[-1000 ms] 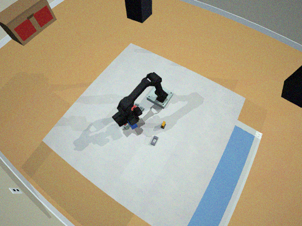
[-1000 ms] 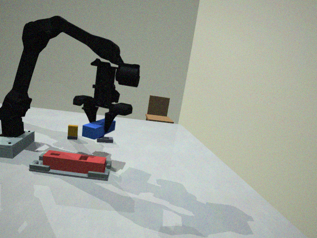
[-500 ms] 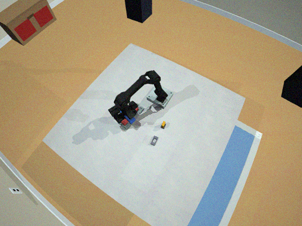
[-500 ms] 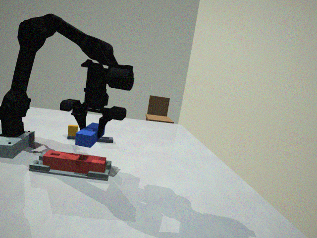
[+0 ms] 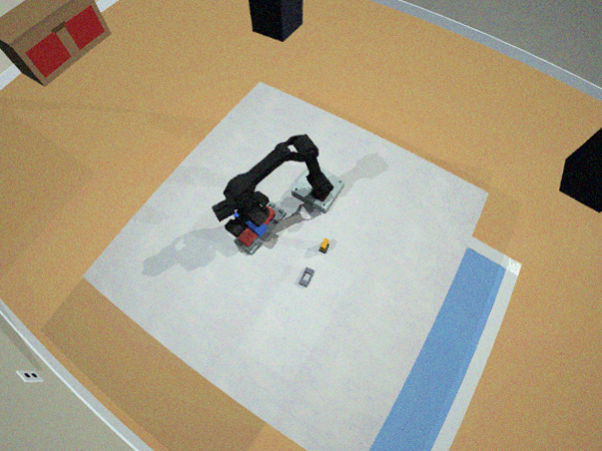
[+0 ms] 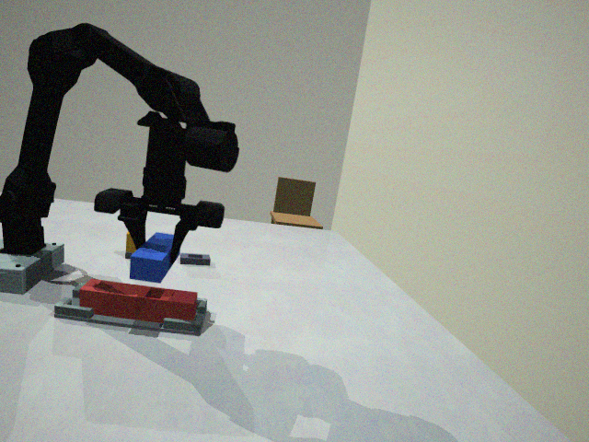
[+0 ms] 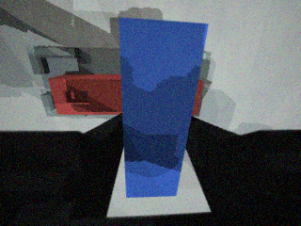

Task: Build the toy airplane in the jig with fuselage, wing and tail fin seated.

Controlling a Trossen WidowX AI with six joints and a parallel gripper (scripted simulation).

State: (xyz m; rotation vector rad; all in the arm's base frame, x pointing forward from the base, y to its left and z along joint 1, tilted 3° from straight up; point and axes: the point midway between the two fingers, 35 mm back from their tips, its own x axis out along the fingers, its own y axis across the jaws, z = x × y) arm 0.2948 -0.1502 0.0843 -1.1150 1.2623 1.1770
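My gripper [image 6: 155,251] [image 7: 152,118] is shut on the blue wing [image 5: 258,228] [image 6: 150,265] [image 7: 160,94] and holds it level above the fuselage, roughly crosswise to it. The wing's tab is hidden. The red fuselage [image 5: 247,236] [image 6: 119,302] [image 7: 104,87] lies in the grey cradle [image 6: 72,311] [image 7: 99,60] and looks flat. Its wing socket shows in the exterior view but is hidden behind the wing in the wrist view. The yellow tail fin [image 5: 324,243] [image 6: 129,243] stands upright on a dark base, apart from the cradle.
A small grey holder with an opening [image 5: 306,277] [image 6: 194,260] lies on the white table top [image 5: 337,338] near the tail fin. The arm's pale base plate [image 5: 324,205] [image 6: 13,280] is close to the cradle's tail end. A blue strip [image 5: 428,373] runs along one side.
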